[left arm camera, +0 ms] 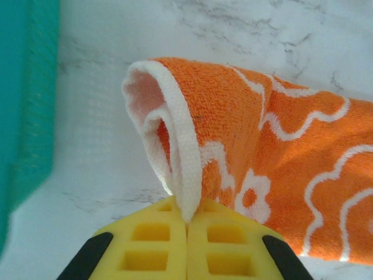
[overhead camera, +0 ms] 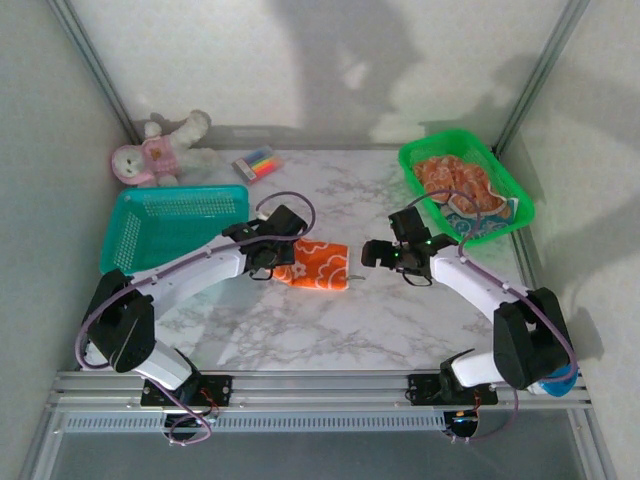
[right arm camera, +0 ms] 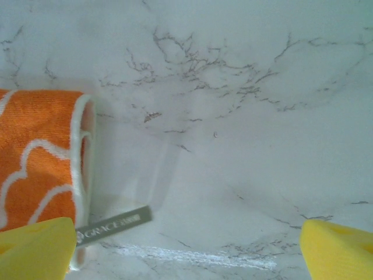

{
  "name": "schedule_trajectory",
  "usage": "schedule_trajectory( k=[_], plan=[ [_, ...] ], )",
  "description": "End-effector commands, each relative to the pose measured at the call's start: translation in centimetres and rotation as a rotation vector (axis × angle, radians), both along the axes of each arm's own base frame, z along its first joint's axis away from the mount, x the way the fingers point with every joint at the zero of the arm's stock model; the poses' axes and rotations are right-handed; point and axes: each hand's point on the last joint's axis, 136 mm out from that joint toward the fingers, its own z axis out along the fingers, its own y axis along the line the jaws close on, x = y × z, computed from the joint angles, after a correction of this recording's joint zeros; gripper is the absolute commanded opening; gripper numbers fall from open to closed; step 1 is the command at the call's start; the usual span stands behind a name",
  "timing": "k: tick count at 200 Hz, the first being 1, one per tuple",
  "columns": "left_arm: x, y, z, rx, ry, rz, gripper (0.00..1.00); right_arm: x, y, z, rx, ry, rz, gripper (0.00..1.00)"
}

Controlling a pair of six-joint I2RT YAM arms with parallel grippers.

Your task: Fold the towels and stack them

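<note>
A bright orange towel (overhead camera: 318,266) with white flower outlines lies folded on the marble table, its layers doubled over. My left gripper (overhead camera: 272,266) is shut on the towel's left end. In the left wrist view the yellow pads (left arm camera: 151,239) pinch the white hem of the towel (left arm camera: 262,134). My right gripper (overhead camera: 368,252) stands open just right of the towel, with nothing between its fingers. The right wrist view shows the towel's right end (right arm camera: 35,157) and its grey label (right arm camera: 113,224) by the left fingertip (right arm camera: 41,251). More towels (overhead camera: 458,183) lie heaped in the green basket (overhead camera: 522,208).
A teal basket (overhead camera: 175,225) sits at the left behind my left arm. A pink-and-white plush toy (overhead camera: 160,150) and a pack of coloured markers (overhead camera: 258,163) lie at the back left. Bare marble (overhead camera: 300,330) stretches in front of the towel.
</note>
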Motion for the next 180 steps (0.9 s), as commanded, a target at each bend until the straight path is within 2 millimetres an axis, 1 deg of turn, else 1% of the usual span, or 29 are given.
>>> schedule_trajectory(
  k=[1,25,44,69,83,101,145,158,180],
  plan=[
    [-0.3,2.1,3.7,0.156,-0.050,-0.027,0.00,0.8,-0.2,2.2,0.007,-0.049,-0.016,0.99],
    [0.1,2.9,6.8,0.215,-0.100,-0.034,0.00,1.0,0.2,3.0,0.024,-0.067,0.003,0.99],
    [0.1,2.6,9.1,0.238,-0.141,-0.108,0.00,1.1,0.4,3.7,0.032,-0.077,0.011,0.99],
    [0.2,4.2,13.3,0.300,-0.236,-0.097,0.00,1.4,0.7,4.4,0.044,-0.087,0.021,0.99],
    [0.0,4.6,15.1,0.315,-0.246,-0.104,0.00,1.5,0.9,4.7,0.049,-0.094,0.027,0.99],
    [-0.2,4.9,16.9,0.330,-0.251,-0.118,0.00,1.6,1.0,4.7,0.048,-0.097,0.031,0.99],
    [-0.6,6.5,21.2,0.357,-0.298,-0.085,0.00,1.9,1.2,4.4,0.045,-0.093,0.039,0.99],
    [-0.8,7.1,22.7,0.362,-0.325,-0.072,0.00,2.0,1.2,4.4,0.043,-0.091,0.038,0.99],
    [-1.2,8.4,24.2,0.394,-0.356,-0.041,0.00,2.0,1.2,4.1,0.042,-0.087,0.039,0.99]
  ],
)
